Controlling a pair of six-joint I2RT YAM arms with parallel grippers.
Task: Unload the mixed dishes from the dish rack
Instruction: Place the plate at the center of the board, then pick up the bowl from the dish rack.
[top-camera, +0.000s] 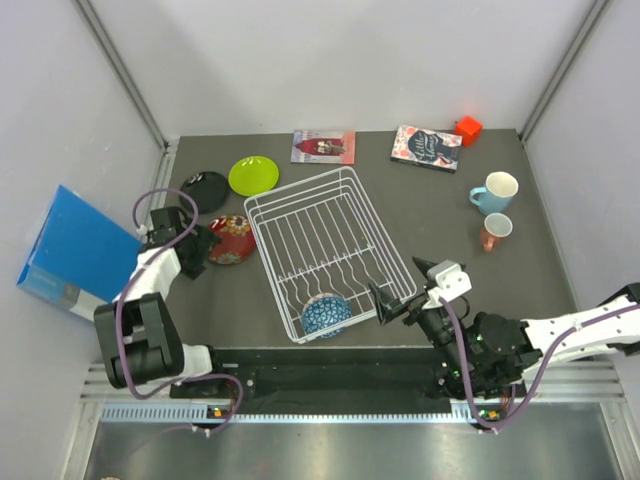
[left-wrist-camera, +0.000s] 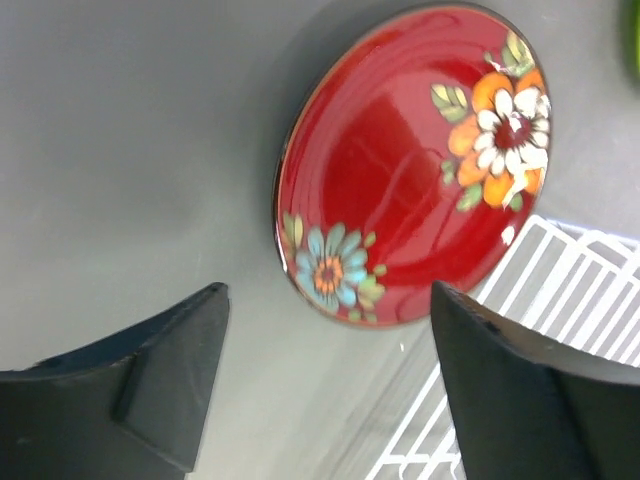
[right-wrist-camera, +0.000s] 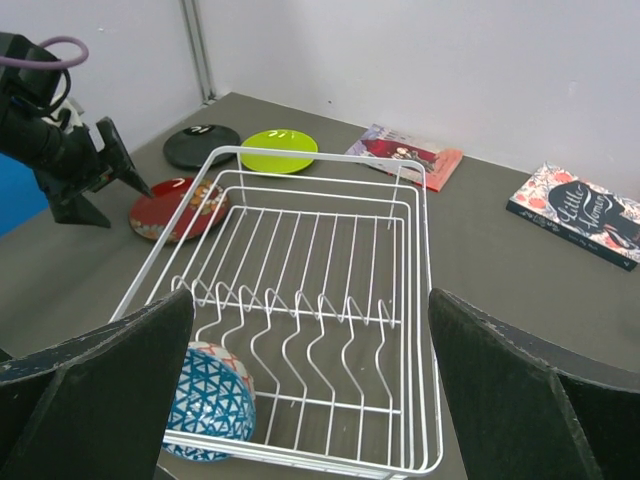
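The white wire dish rack (top-camera: 297, 184) stands mid-table. The blue-patterned bowl (top-camera: 326, 313) lies in its near corner and also shows in the right wrist view (right-wrist-camera: 210, 405). The red patterned plate (top-camera: 232, 239), black plate (top-camera: 205, 190) and lime green plate (top-camera: 253, 175) lie on the table left of the rack. The light blue mug (top-camera: 496, 192) and salmon-pink cup (top-camera: 495, 231) stand at the right. My left gripper (top-camera: 207, 250) is open and empty just beside the red plate (left-wrist-camera: 410, 170). My right gripper (top-camera: 400, 283) is open and empty at the rack's near right corner, facing the rack (right-wrist-camera: 320, 152).
A blue box (top-camera: 70, 250) leans at the far left. Two books (top-camera: 323, 146) (top-camera: 427, 147) and a red block (top-camera: 467, 129) lie along the back edge. Grey walls close in the table on three sides.
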